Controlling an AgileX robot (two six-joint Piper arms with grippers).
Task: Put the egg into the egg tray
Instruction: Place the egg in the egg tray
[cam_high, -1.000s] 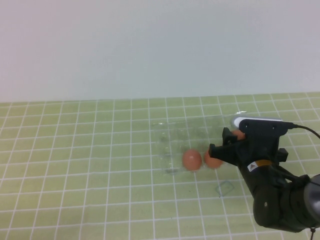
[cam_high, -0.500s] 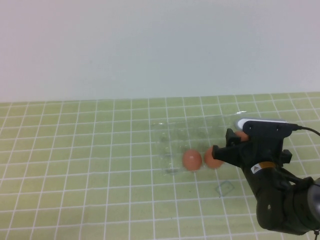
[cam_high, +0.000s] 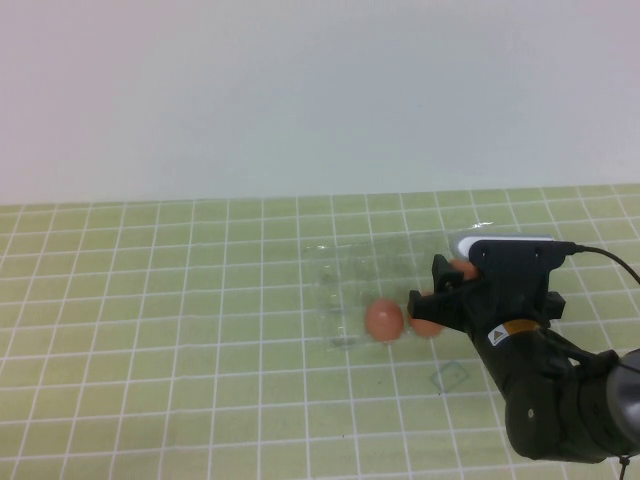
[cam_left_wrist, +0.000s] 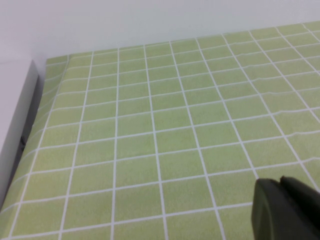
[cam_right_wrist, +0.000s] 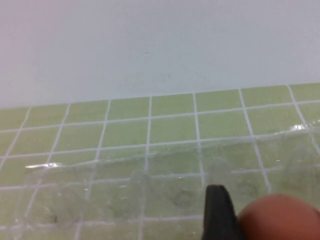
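The clear egg tray (cam_high: 335, 275) lies mid-table, and two orange-brown eggs (cam_high: 384, 320) (cam_high: 427, 323) rest in its near row. My right gripper (cam_high: 432, 288) hovers over the tray's right part, shut on a third egg (cam_high: 463, 268). In the right wrist view that egg (cam_right_wrist: 280, 218) sits against one black finger (cam_right_wrist: 217, 212) above the tray's cups (cam_right_wrist: 125, 195); the other finger is out of frame. My left gripper (cam_left_wrist: 281, 183) is shut and empty over bare green cloth. It does not show in the high view.
A tiny clear square outline (cam_high: 450, 376) lies on the green checked cloth near the right arm's base. A white wall runs behind the table. In the left wrist view a white table edge (cam_left_wrist: 15, 135) borders the cloth.
My right gripper has shifted a little to the left with the egg, further over the tray. The two eggs in the tray have not moved.
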